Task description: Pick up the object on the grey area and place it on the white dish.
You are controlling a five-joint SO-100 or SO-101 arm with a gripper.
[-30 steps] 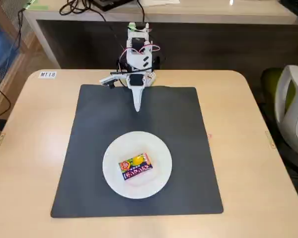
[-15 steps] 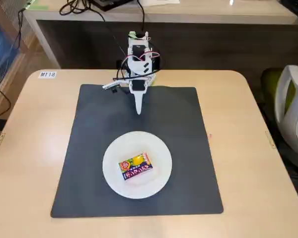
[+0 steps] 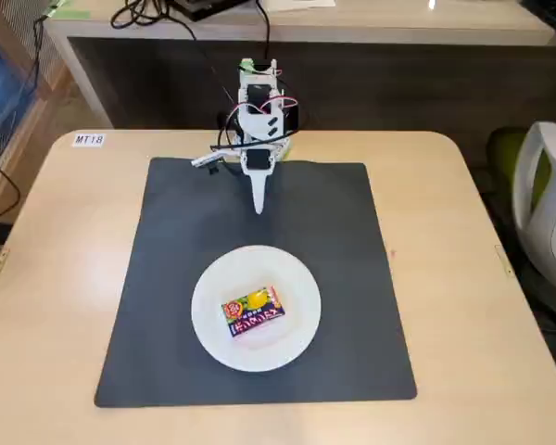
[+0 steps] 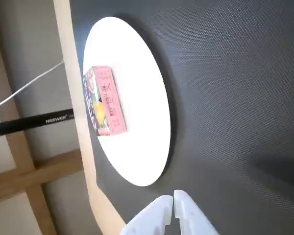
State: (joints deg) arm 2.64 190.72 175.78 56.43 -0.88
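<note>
Box [image 3: 254,311] sits flat on the white dish [image 3: 211,324], roughly centred, orange-yellow and red-purple face up with a yellow picture; dish rests on the grey mat [image 3: 352,278]. Looks placed. Little risk: only a stray arm sweep could knock it. Farther back, jaws [image 3: 258,206] are pressed together, empty, well apart from the dish, over the mat's far edge of the worktop [image 3: 56,260].

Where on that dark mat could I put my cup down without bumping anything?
The grey mat is bare left and right of the white plate, and in the strip between the plate and the pincer. The plate's middle is taken by the small box, and the far edge is crowded by the arm.
</note>
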